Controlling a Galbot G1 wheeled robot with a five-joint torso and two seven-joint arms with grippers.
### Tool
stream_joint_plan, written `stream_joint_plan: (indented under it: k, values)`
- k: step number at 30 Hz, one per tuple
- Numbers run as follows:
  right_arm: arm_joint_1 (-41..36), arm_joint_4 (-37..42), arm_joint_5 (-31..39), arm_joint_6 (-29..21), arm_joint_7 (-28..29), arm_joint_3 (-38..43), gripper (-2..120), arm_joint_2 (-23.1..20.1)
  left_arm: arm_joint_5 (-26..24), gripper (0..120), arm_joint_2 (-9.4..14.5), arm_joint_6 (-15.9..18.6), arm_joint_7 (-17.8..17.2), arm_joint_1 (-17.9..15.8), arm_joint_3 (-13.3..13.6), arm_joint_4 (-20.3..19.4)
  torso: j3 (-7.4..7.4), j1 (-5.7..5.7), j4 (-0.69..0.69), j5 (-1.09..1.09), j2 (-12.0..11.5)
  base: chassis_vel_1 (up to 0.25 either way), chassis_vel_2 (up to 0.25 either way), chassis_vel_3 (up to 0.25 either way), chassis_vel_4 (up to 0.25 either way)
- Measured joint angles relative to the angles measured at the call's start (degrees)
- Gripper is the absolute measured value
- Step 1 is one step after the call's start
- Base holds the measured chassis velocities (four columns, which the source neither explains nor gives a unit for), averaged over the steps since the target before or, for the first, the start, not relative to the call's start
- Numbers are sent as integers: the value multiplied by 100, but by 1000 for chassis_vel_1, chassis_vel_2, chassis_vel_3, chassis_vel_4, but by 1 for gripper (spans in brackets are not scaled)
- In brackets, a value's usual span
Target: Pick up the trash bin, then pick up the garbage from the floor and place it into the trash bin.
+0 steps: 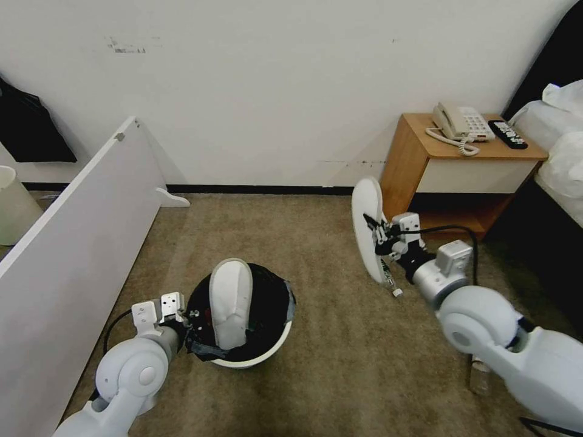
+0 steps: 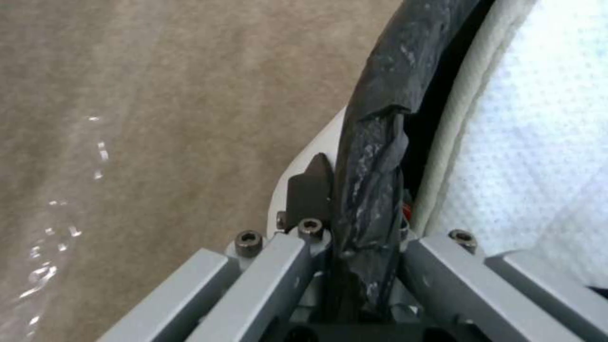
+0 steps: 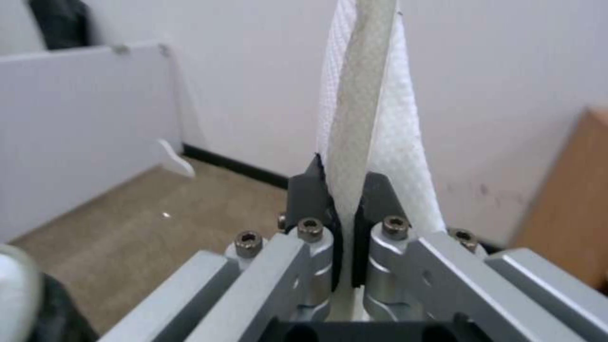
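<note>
The trash bin (image 1: pixel 258 358), white with a black bag over its rim, is held low over the carpeted floor (image 1: pixel 352 358). One white slipper (image 1: pixel 231 306) stands upright inside it. My left gripper (image 1: pixel 187 317) is shut on the bin's near-left rim; the left wrist view shows the bagged rim (image 2: pixel 374 166) clamped in that gripper (image 2: pixel 358 204), with the slipper (image 2: pixel 538 142) just beyond. My right gripper (image 1: pixel 379 233) is shut on a second white slipper (image 1: pixel 366 218), held on edge in the air to the right of the bin. In the right wrist view this slipper (image 3: pixel 358 123) rises from the gripper (image 3: pixel 345 202).
A small plastic bottle (image 1: pixel 480 376) lies on the carpet under my right arm. A wooden nightstand (image 1: pixel 425 182) with a phone (image 1: pixel 460 124) and a remote stands at the back right, beside a bed (image 1: pixel 562 164). A white board (image 1: pixel 79 230) leans along the left, a cream bucket (image 1: pixel 13 206) behind it.
</note>
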Motion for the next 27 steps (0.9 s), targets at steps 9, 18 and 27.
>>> stream_joint_plan:
  k: [9,18,27]
  values:
    - [378,365,-61,261,-595,-5,2,-47,-208,1,193,60,89,-73,154,-172,0,0,0,1,0,0,0,0,0]
    - [636,470,-20,406,-943,-223,2,44,-73,1,78,92,441,-442,421,-53,0,0,0,1,0,0,0,0,0]
    - [538,555,9,411,-1029,-304,2,-36,32,1,-279,100,452,-823,798,127,0,0,0,1,0,0,0,0,0]
